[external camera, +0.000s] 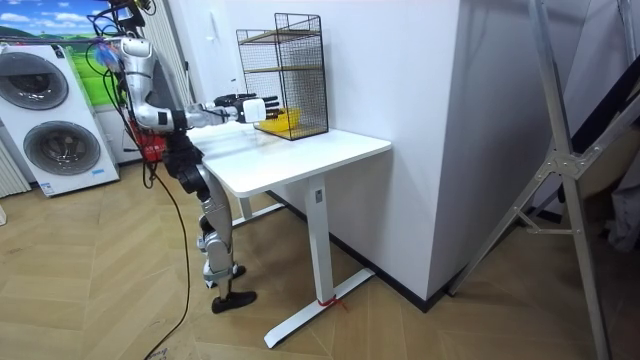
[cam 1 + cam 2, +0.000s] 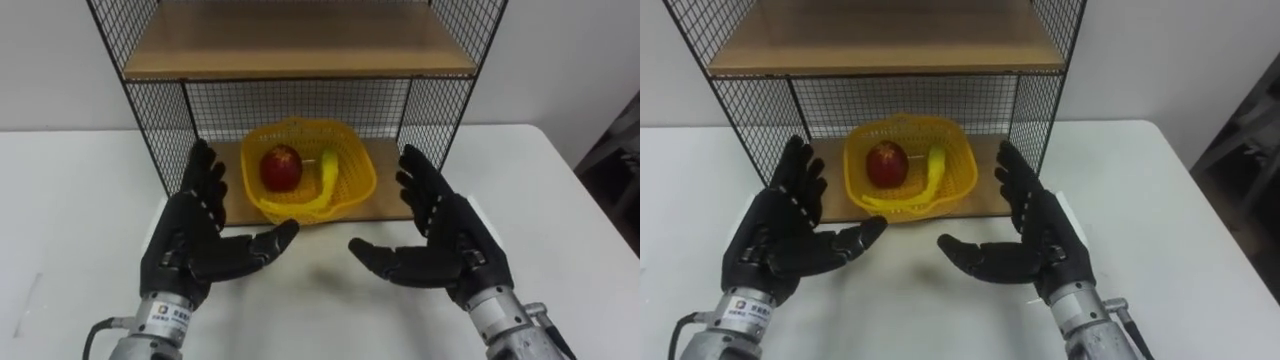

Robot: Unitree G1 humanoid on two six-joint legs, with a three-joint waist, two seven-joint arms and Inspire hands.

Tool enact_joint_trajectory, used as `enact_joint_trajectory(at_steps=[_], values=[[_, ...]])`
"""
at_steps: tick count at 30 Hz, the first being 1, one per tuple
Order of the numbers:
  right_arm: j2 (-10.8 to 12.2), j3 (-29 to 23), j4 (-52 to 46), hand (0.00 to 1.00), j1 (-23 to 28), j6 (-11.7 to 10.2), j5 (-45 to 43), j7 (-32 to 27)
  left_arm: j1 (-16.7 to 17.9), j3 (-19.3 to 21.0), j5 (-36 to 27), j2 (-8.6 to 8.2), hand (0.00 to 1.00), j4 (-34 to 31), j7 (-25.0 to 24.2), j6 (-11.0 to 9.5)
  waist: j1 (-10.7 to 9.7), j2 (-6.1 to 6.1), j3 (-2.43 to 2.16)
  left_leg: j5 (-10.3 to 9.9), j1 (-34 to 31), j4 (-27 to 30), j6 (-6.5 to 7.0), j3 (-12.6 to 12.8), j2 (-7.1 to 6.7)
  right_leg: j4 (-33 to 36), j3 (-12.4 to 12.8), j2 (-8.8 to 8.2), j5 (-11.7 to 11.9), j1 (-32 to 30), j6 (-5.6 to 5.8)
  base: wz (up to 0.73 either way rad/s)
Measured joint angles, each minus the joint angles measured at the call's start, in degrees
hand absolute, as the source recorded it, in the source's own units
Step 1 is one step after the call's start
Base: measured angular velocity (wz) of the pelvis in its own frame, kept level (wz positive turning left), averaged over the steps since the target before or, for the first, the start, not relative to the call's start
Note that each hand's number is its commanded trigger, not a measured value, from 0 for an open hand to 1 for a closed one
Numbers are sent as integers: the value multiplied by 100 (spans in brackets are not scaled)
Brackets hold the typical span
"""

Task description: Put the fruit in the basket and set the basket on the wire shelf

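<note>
Left eye view: the left robot hand (image 2: 195, 240) and the right robot hand (image 2: 445, 235) hover over the bench with palms turned toward each other. Their fingers are straight and spread, thumbs pointing inward, and neither holds anything. A clear gap lies between them, and both stand just short of the shelf's front.

Beyond the fingertips sits the yellow plastic lattice basket (image 2: 362, 182). It rests on the lower wooden board (image 2: 390, 198) of the black wire-mesh shelf (image 2: 160, 130), apart from both hands. Inside it lie a round red apple (image 2: 281, 166) on the left and a curved yellow banana with a green tip (image 2: 326, 180) on the right, touching or nearly so. The basket's front lip comes about to the board's front edge. An upper wooden board (image 2: 300, 45) roofs the compartment.

The shelf stands on the white bench (image 2: 80, 200). In the room view the robot stands upright at the bench's long side, arms stretched toward the shelf.

By my reading the fruit is loaded and the basket is placed, so the step in hand is letting go and clearing away. The next move calls for drawing both hands straight back, level, without catching the rim or the mesh. A gentle push could perhaps seat the basket deeper.
</note>
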Motion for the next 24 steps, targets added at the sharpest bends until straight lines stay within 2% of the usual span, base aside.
enact_joint_trajectory(at_steps=[4,11,13,15,17,18,20,22,24], values=[[3,-65,0,0,89,-151,-79,37,137,10,0,35,0,1,10,-213,-1,21,14,-2,1,-4,-1,9,0,-1,-12,1,2,0,0,-2],[7,-240,-41,0,276,-346,-160,-150,427,119,6,54,0,1,203,-429,14,45,26,-2,-12,-6,-1,4,0,-4,-45,10,1,-5,2,0],[1,-293,-153,0,399,-440,-163,-315,508,273,11,42,0,-39,478,-520,25,59,25,-2,-7,-9,-2,1,-4,-3,-25,21,-1,-7,3,0],[-4,-419,-196,0,487,-525,-212,-436,619,418,25,21,0,-160,693,-524,37,63,28,-2,1,-10,-2,6,-4,-13,38,43,4,-6,10,-5],[-63,-589,-232,0,522,-525,-381,-682,650,548,26,3,0,-209,940,-585,63,69,26,-3,17,-16,-2,26,-1,-11,66,47,8,-6,10,-7],[-126,-692,-283,0,547,-528,-503,-879,649,653,30,-25,0,-227,1128,-689,68,71,26,-3,21,-18,-2,40,1,-10,75,47,11,-7,9,-4],[-154,-868,-371,0,586,-570,-818,-1166,649,827,34,-31,0,-355,1448,-772,80,73,29,-3,18,-22,-3,41,1,-8,78,50,10,-7,10,0],[-238,-1092,-385,0,582,-717,-1109,-1558,631,1119,214,-30,0,-536,1906,-935,83,61,29,-3,21,-26,-2,40,0,-7,84,52,11,-8,10,0],[-336,-1292,-389,0,580,-764,-1217,-1853,564,1397,341,-20,0,-553,2238,-1074,113,57,30,-3,20,-26,-2,41,1,1,86,51,10,-13,11,0]])
